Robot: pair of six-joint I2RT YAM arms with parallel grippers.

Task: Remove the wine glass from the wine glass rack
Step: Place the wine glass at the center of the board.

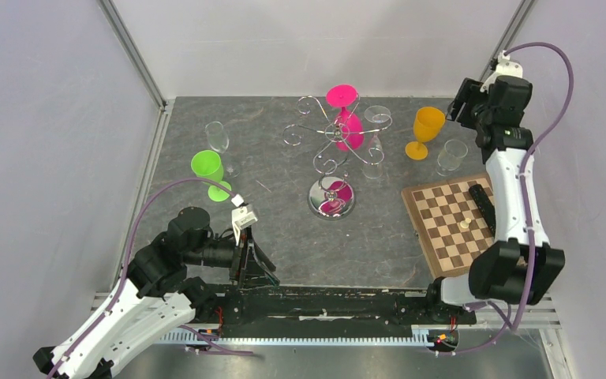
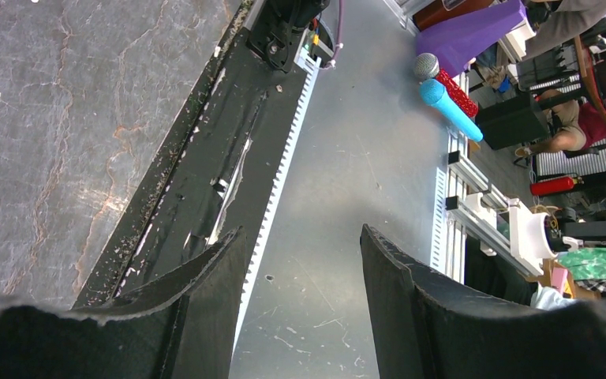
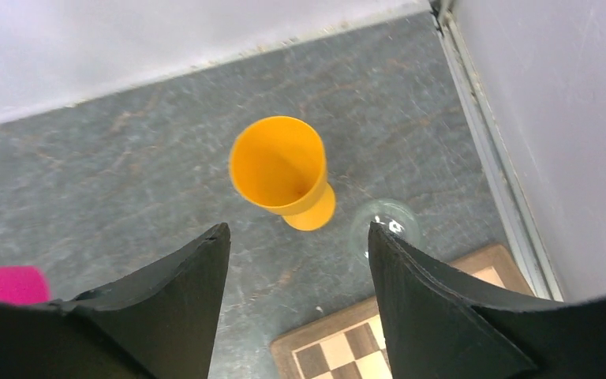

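**Top external view.** The wine glass rack [image 1: 333,142] stands mid-worktop [image 1: 284,237]. A pink wine glass [image 1: 346,118] hangs inverted from its scroll arms, foot uppermost. A clear wine glass [image 1: 375,126] sits close against the rack's right side; whether it is hung or standing cannot be told. An orange wine glass [image 1: 428,130] stands upright to the right, apart from the rack. A green wine glass [image 1: 209,170] and a clear flute [image 1: 218,138] stand to the left. The right arm [image 1: 513,158] is raised at the back right corner. The left arm [image 1: 166,268] is held well above the worktop at the near edge.

**Left wrist view.** The left jaws are spread and empty, facing the base rail [image 2: 229,158].

**Right wrist view.** The right jaws are spread and empty. The orange wine glass [image 3: 280,170] stands free on the worktop below them, untouched.

**Status.** The orange glass is off the rack, so that removal appears complete. The pink glass has not been removed.
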